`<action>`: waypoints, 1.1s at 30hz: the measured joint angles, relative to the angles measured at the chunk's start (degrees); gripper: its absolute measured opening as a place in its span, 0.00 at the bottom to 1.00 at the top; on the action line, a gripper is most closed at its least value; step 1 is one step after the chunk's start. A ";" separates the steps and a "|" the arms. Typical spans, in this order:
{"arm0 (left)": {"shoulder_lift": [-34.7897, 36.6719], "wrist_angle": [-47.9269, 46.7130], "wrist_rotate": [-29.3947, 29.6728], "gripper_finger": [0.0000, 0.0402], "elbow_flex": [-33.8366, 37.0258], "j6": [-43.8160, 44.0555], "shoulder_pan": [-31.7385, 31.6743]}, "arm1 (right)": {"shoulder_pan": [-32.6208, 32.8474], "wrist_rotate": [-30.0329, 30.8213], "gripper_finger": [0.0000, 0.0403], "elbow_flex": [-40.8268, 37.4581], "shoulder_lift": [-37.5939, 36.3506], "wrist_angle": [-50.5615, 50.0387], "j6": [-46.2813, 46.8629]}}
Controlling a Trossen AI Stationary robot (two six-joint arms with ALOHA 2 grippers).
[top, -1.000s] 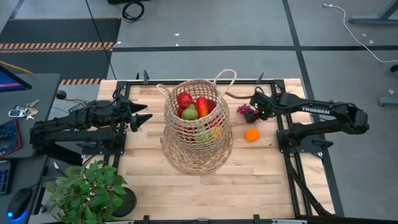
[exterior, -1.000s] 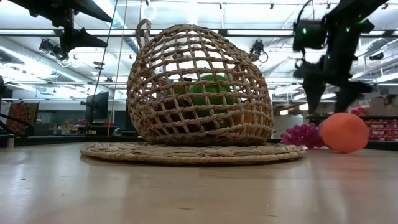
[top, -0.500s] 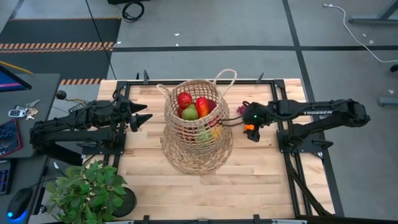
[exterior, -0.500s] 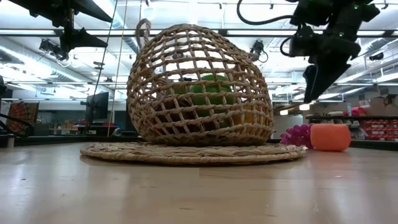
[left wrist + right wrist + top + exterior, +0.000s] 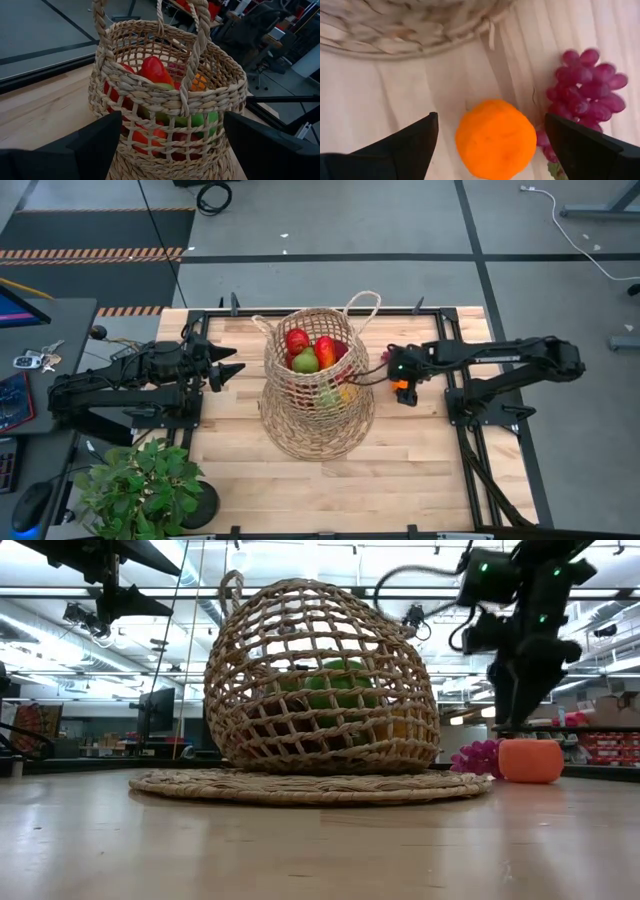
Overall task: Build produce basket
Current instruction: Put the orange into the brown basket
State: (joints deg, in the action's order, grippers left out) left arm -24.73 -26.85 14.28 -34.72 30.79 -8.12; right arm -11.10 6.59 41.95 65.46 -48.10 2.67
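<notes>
Between our right gripper's (image 5: 487, 131) spread fingers sits the orange (image 5: 495, 138), grapes (image 5: 583, 90) just beside (snag risk); it may roll on closing. Farther off, basket (image 5: 317, 380) mid-table, produce inside; left gripper (image 5: 170, 142) waits, fingers spread.

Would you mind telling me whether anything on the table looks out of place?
Nothing looks spilled or damaged. The basket stands upright with produce inside; only the orange fruit and the grapes lie loose on the table beside it, under the open right claw.
</notes>
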 joint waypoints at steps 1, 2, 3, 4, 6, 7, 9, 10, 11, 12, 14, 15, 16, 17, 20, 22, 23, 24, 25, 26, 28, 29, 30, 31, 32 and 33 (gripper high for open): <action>0.00 0.00 0.02 0.89 0.00 0.00 -0.02 | -0.29 0.40 0.93 0.00 1.21 -0.01 0.10; 0.00 0.00 0.01 0.89 0.00 0.00 -0.01 | -0.52 1.10 0.94 0.00 2.40 -0.09 0.32; 0.00 0.00 0.00 0.89 0.00 0.00 -0.01 | -0.74 1.20 0.95 0.00 3.49 -0.25 0.56; 0.00 0.00 0.01 0.89 0.00 0.00 -0.02 | -0.96 0.65 0.97 0.00 4.53 -0.35 0.50; 0.00 0.00 0.01 0.89 0.00 0.00 -0.01 | -1.15 -0.66 0.98 0.00 6.53 -0.33 0.17; 0.00 0.00 0.02 0.89 0.00 0.00 -0.02 | -1.13 -0.66 0.99 0.00 7.54 -0.39 0.12; 0.00 0.00 0.00 0.89 0.00 0.00 0.00 | -1.16 -0.63 0.99 0.00 9.70 -0.37 0.12; 0.00 0.00 0.00 0.89 0.00 0.00 0.00 | -1.32 -0.64 0.99 0.00 10.81 -0.37 0.12; 0.00 0.00 0.00 0.89 0.00 0.00 0.00 | -1.49 -0.64 0.99 0.00 12.02 -0.39 0.11; 0.00 0.00 0.01 0.89 0.00 0.00 -0.01 | -1.70 -0.64 0.98 0.00 13.32 -0.39 0.10; 0.00 0.00 0.00 0.89 0.00 0.00 -0.01 | -2.12 -0.64 0.98 0.00 15.66 -0.42 0.10; 0.00 0.00 0.00 0.89 0.00 0.00 -0.02 | -2.28 -0.64 0.97 0.00 16.76 -0.40 0.04; 0.00 0.00 0.02 0.89 0.00 0.00 0.00 | -2.40 -0.64 0.97 0.00 17.66 -0.38 -0.03; -0.02 0.00 0.00 0.89 0.00 0.00 -0.02 | -2.49 -0.64 0.96 0.00 18.58 -0.38 -0.06; 0.00 0.00 0.00 0.89 0.00 0.00 -0.02 | -2.53 -0.62 0.92 0.00 20.07 -0.39 -0.08; 0.00 0.00 0.00 0.89 0.00 0.00 0.00 | -2.53 -0.62 0.89 0.02 20.36 -0.39 -0.08; 0.00 0.01 0.00 0.89 0.00 0.00 -0.02 | -2.53 -0.62 0.88 0.02 20.36 -0.39 -0.08; 0.00 0.00 0.01 0.89 0.00 0.00 -0.01 | -2.53 -0.62 0.87 0.04 20.36 -0.39 -0.08; -0.02 0.00 0.02 0.89 0.00 0.00 -0.02 | -2.53 -0.62 0.86 0.04 20.21 -0.43 -0.08; 0.00 0.00 0.02 0.89 0.00 0.00 -0.02 | -2.53 -0.67 0.84 0.02 19.99 -0.47 -0.08; 0.00 0.00 0.00 0.89 0.00 0.00 0.00 | -2.53 -0.66 0.83 0.39 19.28 -1.34 -0.08; 0.00 0.00 0.00 0.89 0.00 0.00 -0.02 | -2.53 -0.66 0.82 0.87 18.78 -1.94 -0.08; 0.00 0.00 0.01 0.89 0.00 0.00 -0.01 | -2.53 -0.66 0.82 1.40 18.29 -2.19 -0.08; 0.00 0.00 0.00 0.89 0.00 0.00 0.00 | -2.53 -0.66 0.82 1.96 17.79 -2.51 -0.08; 0.00 0.00 0.00 0.89 0.00 0.00 -0.01 | -2.53 -0.67 0.82 2.48 17.25 -3.10 -0.08; 0.00 0.00 0.01 0.89 0.00 0.00 -0.02 | -2.53 -0.66 0.82 3.07 16.65 -3.58 -0.08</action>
State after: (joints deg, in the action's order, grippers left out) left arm -24.73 -26.85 14.29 -34.72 30.79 -8.14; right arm -13.63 5.93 45.03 82.10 -51.68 2.59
